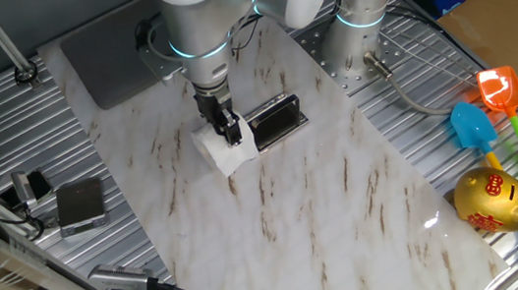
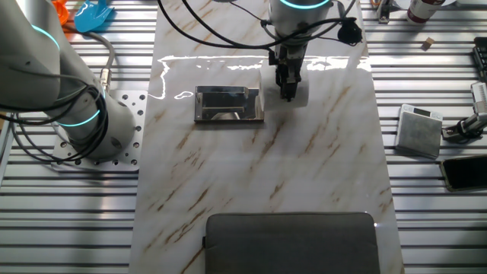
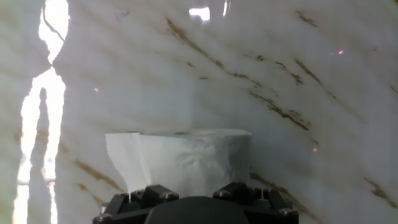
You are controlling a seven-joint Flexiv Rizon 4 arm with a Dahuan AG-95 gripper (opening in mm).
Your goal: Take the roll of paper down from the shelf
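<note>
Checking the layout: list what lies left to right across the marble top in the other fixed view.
Robot base → shelf → gripper on the roll → grey box.

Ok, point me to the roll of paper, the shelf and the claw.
roll of paper [image 3: 193, 163]: hand view, on its crinkled white side wall.
shelf [image 2: 228, 104]: the other fixed view, on its dark glossy top.
claw [image 1: 232, 134]: one fixed view, between the fingertips, at the roll's top.
</note>
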